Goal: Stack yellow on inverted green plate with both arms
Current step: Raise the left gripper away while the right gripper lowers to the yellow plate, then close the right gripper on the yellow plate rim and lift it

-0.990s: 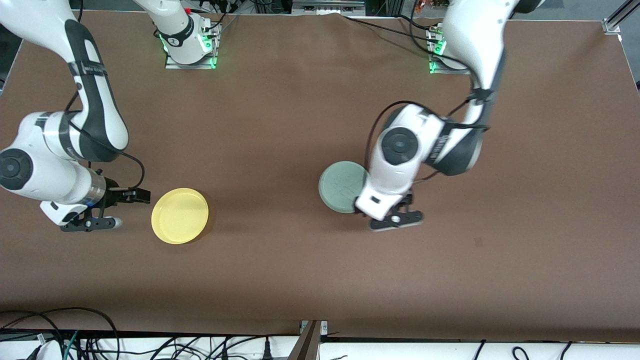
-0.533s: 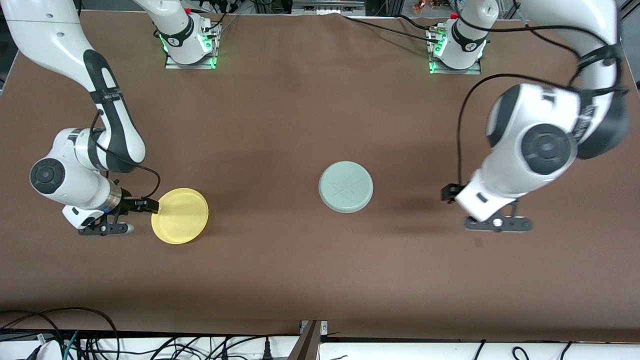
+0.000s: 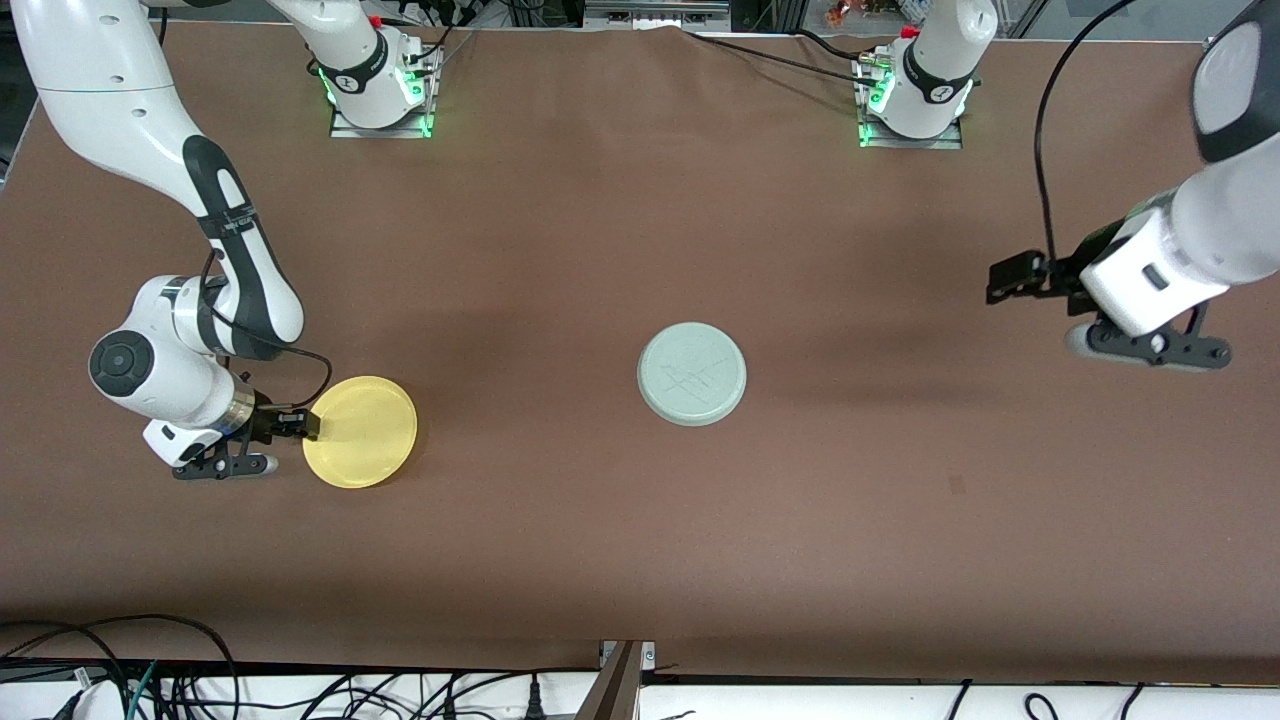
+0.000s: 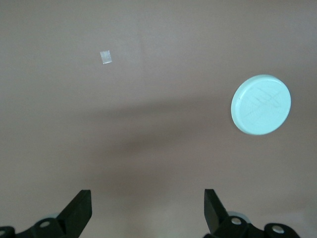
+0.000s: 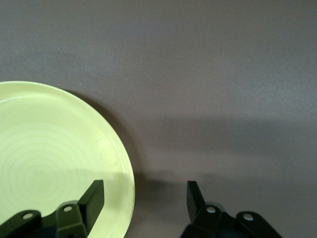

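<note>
The yellow plate [image 3: 362,432] lies right side up on the brown table toward the right arm's end. My right gripper [image 3: 300,425] is low at its rim and open. In the right wrist view one finger [image 5: 92,197] is over the yellow plate [image 5: 49,158] and the other is over bare table, with the rim between them. The green plate [image 3: 692,374] lies inverted at mid-table, its scratched underside up, with nothing on it. My left gripper [image 3: 1012,274] hangs open and empty over the table toward the left arm's end, apart from the green plate [image 4: 261,104].
Both arm bases [image 3: 378,95] stand along the table's edge farthest from the front camera. A small pale tape square [image 4: 105,57] is stuck on the table. Cables run along the table's edge nearest the front camera.
My left arm has swung up and away from the green plate toward its own end of the table. My right gripper has slid in to straddle the yellow plate's rim, its jaws narrowing a little.
</note>
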